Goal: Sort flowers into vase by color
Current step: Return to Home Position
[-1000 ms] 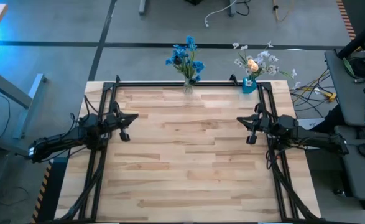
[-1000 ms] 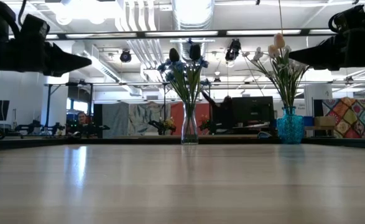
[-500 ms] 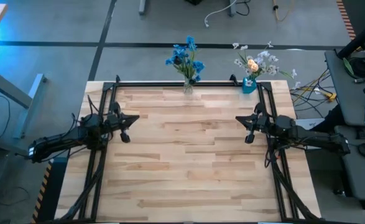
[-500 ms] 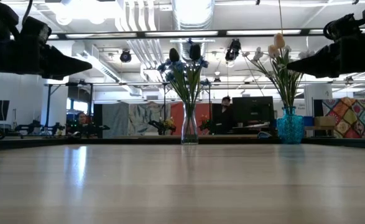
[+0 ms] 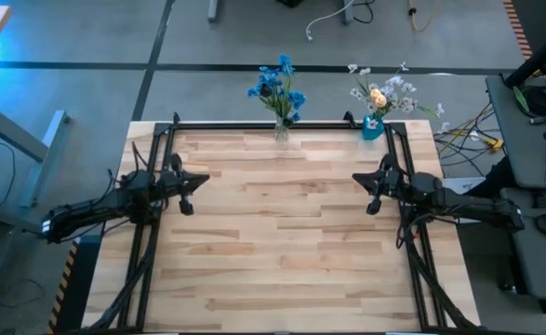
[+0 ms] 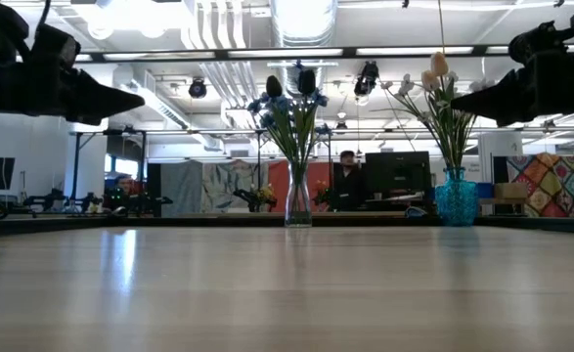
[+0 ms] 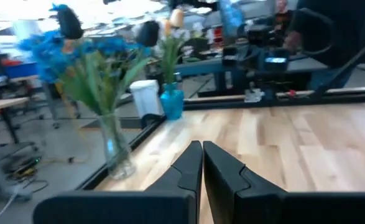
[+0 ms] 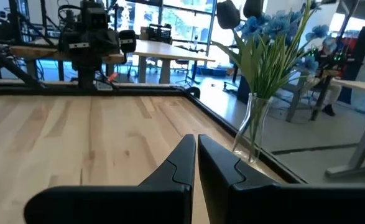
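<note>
**A:** Where are the flowers [image 5: 277,86] sitting?

**B:** All of them are standing in vases at the far edge of the table [image 5: 282,242]. The blue blooms [image 8: 262,25] and two dark heads [image 6: 307,80] are sharing the clear vase [image 6: 297,205]. The pale blooms [image 6: 440,65] are filling the blue vase [image 6: 455,200] further along that edge, on the right arm's side. Nothing is lying on the wood.

**A:** And the grippers?

**B:** The left gripper [image 7: 202,146] is hovering by the table's left edge and the right gripper [image 8: 196,138] by its right edge. Both are hanging above the wood, well apart from the vases. Each is showing its fingers drawn almost together, gripping nothing.

**A:** So the sorting is looking finished?

**B:** I'm judging it so; the arms seem to be parking.

**A:** If a stem needed shifting, how would it be handling?

**B:** Lightly, I'm guessing. These are thin stems, probably springy and a bit slick, with soft heads that would be crushing easily. I'd be pinching mid-stem, below the leaves and above the vase's mouth, and lifting straight up so the neighbours aren't dragging along. The clear vase looks like glass and is carrying a top-heavy bunch, so a sideways tug would be risking a tip.
</note>
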